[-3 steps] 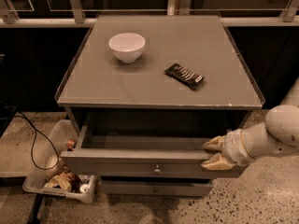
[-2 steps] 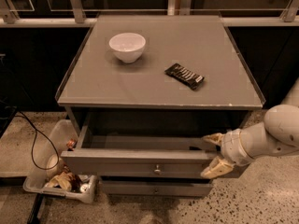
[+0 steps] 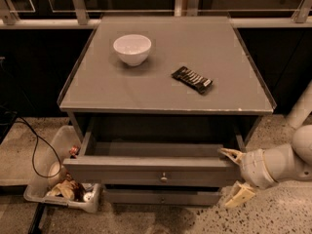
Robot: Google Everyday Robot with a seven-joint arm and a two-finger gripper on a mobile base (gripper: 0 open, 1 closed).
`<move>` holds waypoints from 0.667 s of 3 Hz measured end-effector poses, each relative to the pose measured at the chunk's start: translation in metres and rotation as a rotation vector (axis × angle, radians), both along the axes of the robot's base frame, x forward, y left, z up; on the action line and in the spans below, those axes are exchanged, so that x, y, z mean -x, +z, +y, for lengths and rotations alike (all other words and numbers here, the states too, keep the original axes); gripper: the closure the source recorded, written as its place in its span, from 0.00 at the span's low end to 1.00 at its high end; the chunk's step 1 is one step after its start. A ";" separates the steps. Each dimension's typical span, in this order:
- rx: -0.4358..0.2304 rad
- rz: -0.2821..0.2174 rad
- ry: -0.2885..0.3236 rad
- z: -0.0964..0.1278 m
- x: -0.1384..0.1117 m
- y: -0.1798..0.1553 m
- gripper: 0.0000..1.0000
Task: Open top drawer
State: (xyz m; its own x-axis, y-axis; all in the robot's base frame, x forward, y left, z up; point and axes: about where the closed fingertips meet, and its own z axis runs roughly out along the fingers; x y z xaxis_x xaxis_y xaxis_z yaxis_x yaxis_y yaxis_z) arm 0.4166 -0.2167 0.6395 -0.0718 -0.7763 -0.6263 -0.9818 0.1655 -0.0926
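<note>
The top drawer (image 3: 126, 170) is a wide grey drawer with a small round metal knob (image 3: 164, 178) at the centre of its front. It stands pulled partway out of the grey cabinet (image 3: 156, 94), and its dark inside shows. My gripper (image 3: 234, 175) is at the right end of the drawer front. It is open: one cream finger lies at the front's top edge and the other hangs well below, by the floor. My white arm (image 3: 287, 160) comes in from the right.
A white bowl (image 3: 132, 48) and a dark snack bar (image 3: 192, 79) lie on the cabinet top. A lower drawer front (image 3: 161, 197) shows under the open one. A plastic bin (image 3: 44, 191) of items and a black cable (image 3: 35, 152) lie on the floor at the left.
My fingers have closed a little; the lower one has dropped away below the drawer front. The drawer has stayed pulled out about as far as before.
</note>
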 end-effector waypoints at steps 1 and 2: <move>-0.015 0.007 0.007 -0.007 0.016 -0.004 0.43; -0.015 0.007 0.007 -0.006 0.014 0.004 0.66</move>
